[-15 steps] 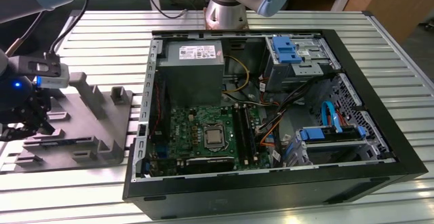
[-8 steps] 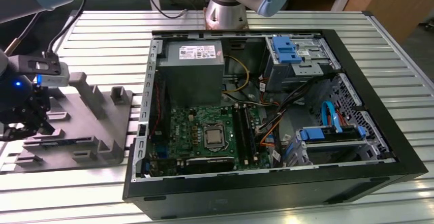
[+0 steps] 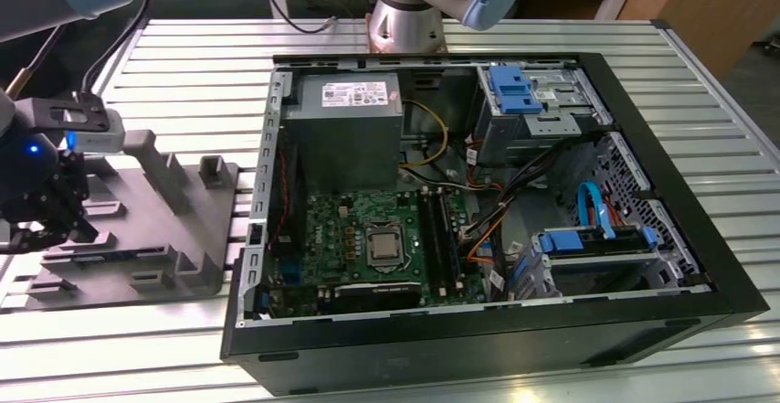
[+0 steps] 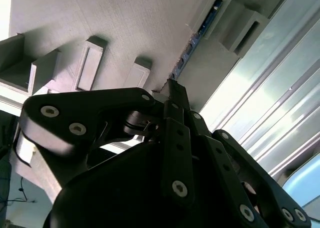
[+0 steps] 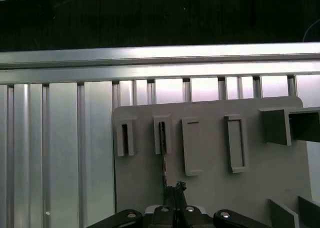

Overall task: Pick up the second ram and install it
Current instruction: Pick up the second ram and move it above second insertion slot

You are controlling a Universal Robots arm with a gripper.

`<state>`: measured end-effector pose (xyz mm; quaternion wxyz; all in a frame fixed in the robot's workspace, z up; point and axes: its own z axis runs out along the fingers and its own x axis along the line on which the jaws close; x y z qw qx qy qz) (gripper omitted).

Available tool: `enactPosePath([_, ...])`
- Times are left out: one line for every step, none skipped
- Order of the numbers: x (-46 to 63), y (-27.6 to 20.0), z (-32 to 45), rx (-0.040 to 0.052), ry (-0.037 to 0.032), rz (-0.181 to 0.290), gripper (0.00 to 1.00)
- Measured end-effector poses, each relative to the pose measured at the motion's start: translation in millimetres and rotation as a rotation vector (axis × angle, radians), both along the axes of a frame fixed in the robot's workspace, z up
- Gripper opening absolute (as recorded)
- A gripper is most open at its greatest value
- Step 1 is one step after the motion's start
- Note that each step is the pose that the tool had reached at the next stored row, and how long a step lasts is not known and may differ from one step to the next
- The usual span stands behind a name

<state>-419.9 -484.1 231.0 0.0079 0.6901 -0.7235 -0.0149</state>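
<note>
The second ram (image 4: 200, 36) is a thin dark blue stick standing on edge in the raised slots of the grey fixture plate (image 4: 130, 23). In the first wrist view the ram (image 5: 163, 160) runs as a dark line from a slot toward my fingers across the fixture plate (image 5: 210, 188). My gripper (image 4: 176, 96) has its black fingers drawn together at the near end of the stick, and the gripper (image 5: 174, 190) sits low against the plate. In the exterior view the gripper (image 3: 55, 225) hangs over the fixture plate (image 3: 171, 238) at the far left.
An open black computer case (image 3: 719, 266) lies at the exterior view's right of the fixture. Inside it, the green motherboard (image 3: 353, 229) carries long black slots (image 3: 437, 238). The arm's base (image 3: 408, 10) stands behind the case. Everything rests on a ribbed aluminium table (image 3: 183, 47).
</note>
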Motion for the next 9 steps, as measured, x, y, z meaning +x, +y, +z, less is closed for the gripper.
enactPosePath([0.0, 0.0, 0.0, 0.0001, -0.0001, 0.007, 0.10])
enactPosePath([0.0, 0.0, 0.0, 0.0000, 0.0000, 0.014, 0.10])
enactPosePath([0.0, 0.0, 0.0, 0.0001, 0.0000, 0.021, 0.10])
enactPosePath([0.0, 0.0, -0.1, 0.0001, -0.0001, 0.028, 0.10])
enactPosePath([0.0, 0.0, 0.0, 0.0000, 0.0000, 0.034, 0.10])
enactPosePath([0.0, 0.0, 0.0, 0.0001, 0.0000, 0.041, 0.10])
enactPosePath([0.0, 0.0, 0.0, 0.0000, 0.0000, 0.047, 0.10])
enactPosePath([0.0, 0.0, 0.0, 0.0000, 0.0000, 0.054, 0.10])
enactPosePath([0.0, 0.0, 0.0, 0.0001, 0.0000, 0.060, 0.10])
